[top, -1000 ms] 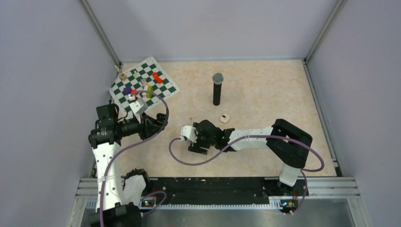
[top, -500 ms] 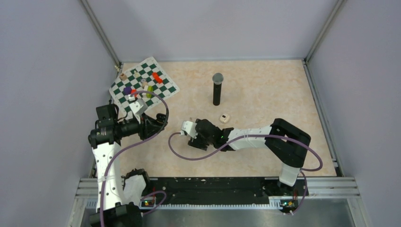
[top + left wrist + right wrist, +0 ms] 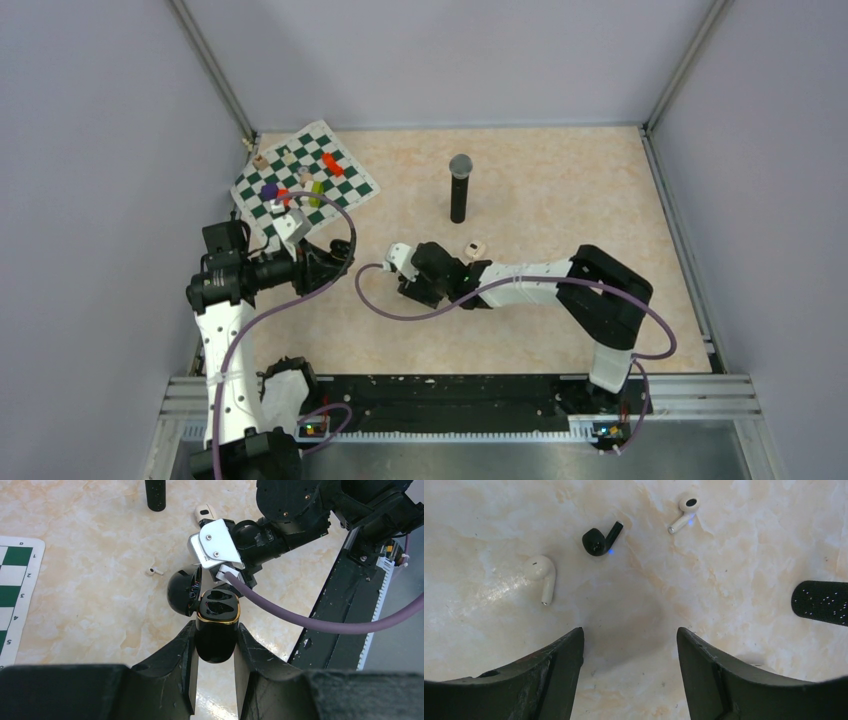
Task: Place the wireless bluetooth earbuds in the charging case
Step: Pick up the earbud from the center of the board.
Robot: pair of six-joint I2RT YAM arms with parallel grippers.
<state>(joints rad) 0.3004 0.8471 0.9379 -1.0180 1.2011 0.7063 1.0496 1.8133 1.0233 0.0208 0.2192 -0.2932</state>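
Left end effector [image 3: 216,626] clamps the open black charging case [image 3: 215,642]; right end effector [image 3: 629,640] apart above 3 earbuds [image 3: 599,539].

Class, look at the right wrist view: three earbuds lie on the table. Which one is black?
The middle earbud, its stem pointing up and right. The left earbud and the top-right earbud are both white.

table [image 3: 560,200]: marbled beige is seen | chess mat [image 3: 305,185]: green-and-white checks | charging case [image 3: 216,632]: glossy black, gold-rimmed | black earbud [image 3: 599,539] and whitish earbuds [image 3: 542,575] are noted | microphone [image 3: 459,200]: black, grey-headed | cable [image 3: 320,625]: purple
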